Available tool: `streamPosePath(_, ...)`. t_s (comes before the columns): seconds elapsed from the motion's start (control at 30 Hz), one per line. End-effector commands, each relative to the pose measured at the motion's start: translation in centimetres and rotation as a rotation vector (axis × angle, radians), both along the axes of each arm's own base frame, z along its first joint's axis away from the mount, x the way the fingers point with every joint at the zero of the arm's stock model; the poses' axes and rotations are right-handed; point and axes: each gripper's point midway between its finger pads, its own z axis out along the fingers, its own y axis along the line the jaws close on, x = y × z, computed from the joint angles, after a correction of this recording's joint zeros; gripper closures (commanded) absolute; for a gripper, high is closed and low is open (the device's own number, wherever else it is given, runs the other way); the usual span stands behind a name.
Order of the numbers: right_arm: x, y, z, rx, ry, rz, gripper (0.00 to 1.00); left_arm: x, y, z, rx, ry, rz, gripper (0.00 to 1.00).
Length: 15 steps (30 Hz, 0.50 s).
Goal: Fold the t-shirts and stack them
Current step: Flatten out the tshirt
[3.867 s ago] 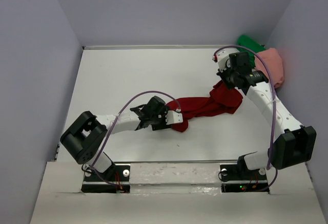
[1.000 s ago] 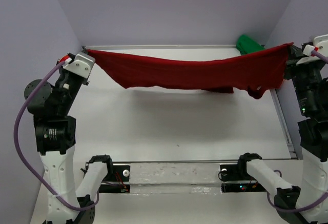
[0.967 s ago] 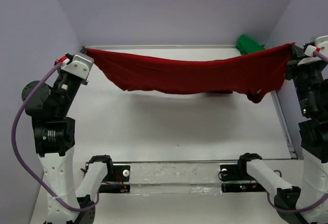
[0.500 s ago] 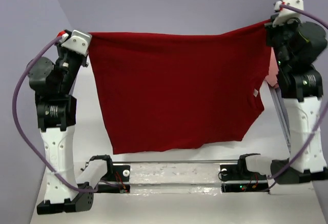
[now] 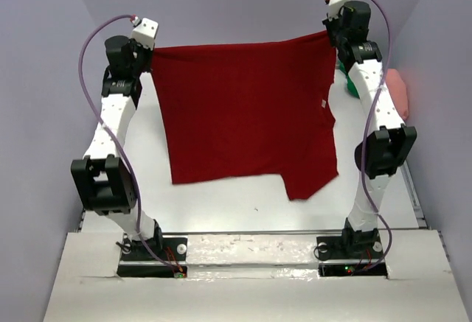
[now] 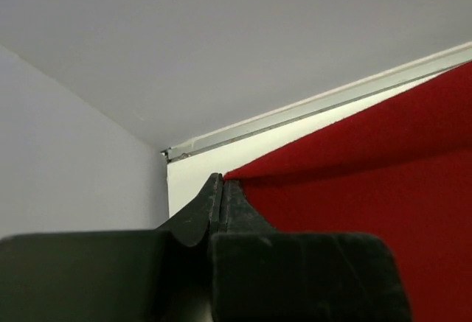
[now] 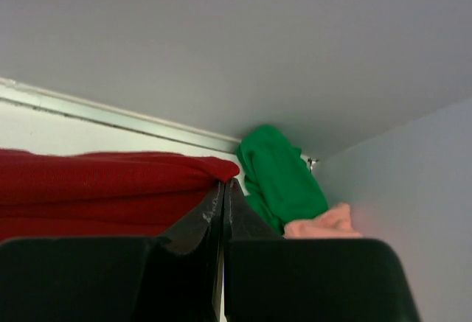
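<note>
The dark red t-shirt [image 5: 243, 112] hangs spread out in the air above the table, held by its two upper corners. My left gripper [image 5: 151, 51] is shut on its left corner, and my right gripper [image 5: 330, 35] is shut on its right corner. In the left wrist view the red cloth [image 6: 354, 189] runs off to the right from the closed left gripper [image 6: 221, 178]. The right wrist view shows the red hem [image 7: 110, 178] pinched at the right gripper [image 7: 223, 183]. The green t-shirt [image 7: 279, 175] and the salmon pink t-shirt [image 7: 324, 225] lie bunched in the far right corner.
The white table [image 5: 221, 208] is boxed in by pale lilac walls [image 5: 44, 79] on the left, back and right. The green t-shirt [image 5: 360, 85] and pink t-shirt [image 5: 397, 90] sit against the right wall behind the right arm. Both arm bases stand at the near edge.
Both arms have swung toward the back wall with the red t-shirt held between them, drawing closer together. The shirt now hangs narrower, its lower right sleeve drooping.
</note>
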Motion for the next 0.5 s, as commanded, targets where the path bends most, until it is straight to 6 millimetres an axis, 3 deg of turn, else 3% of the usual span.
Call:
streamPosePath(0.0,-1.2,-1.5,10.4,-0.001,-0.249,-0.045,1.0,0.1,1.4,11.3,-0.022,-0.258,0.072,1.0)
streamPosePath(0.07,-2.2,-1.6,12.5,0.004,-0.288,-0.044,1.0,-0.5,1.2,12.8,-0.035,-0.281,0.061,1.0)
streamPosePath(0.13,-3.5,-1.6,14.0,0.01,-0.312,-0.042,1.0,-2.4,0.4,15.2,-0.037,-0.322,0.031,1.0)
streamPosePath(0.17,-5.2,-1.8,15.3,0.014,-0.333,-0.042,1.0,-3.3,0.2,15.8,-0.041,-0.335,0.021,1.0)
streamPosePath(0.23,-7.2,-1.9,16.4,0.023,-0.348,-0.037,1.0,-6.5,-0.5,17.7,-0.034,-0.379,-0.012,1.0)
streamPosePath(0.27,-9.5,-2.0,17.1,0.035,-0.357,-0.034,1.0,-7.8,-1.1,18.0,-0.031,-0.389,-0.04,1.0)
streamPosePath(0.3,-10.7,-2.0,17.2,0.045,-0.359,-0.03,1.0,-10.3,-1.3,18.3,-0.026,-0.403,-0.051,1.0)
streamPosePath(0.37,-13.3,-2.0,17.0,0.063,-0.358,-0.017,1.0,-12.6,-2.0,18.0,-0.024,-0.405,-0.075,1.0)
streamPosePath(0.4,-13.7,-1.8,14.5,0.076,-0.308,-0.015,1.0,-13.2,-2.1,16.2,-0.014,-0.368,-0.08,1.0)
streamPosePath(0.43,-17.1,-2.1,16.4,0.091,-0.358,-0.008,1.0,-15.7,-2.3,16.8,-0.012,-0.39,-0.082,1.0)
streamPosePath(0.47,-18.4,-2.2,16.0,0.094,-0.357,-0.008,1.0,-16.7,-2.4,16.2,-0.011,-0.383,-0.086,1.0)
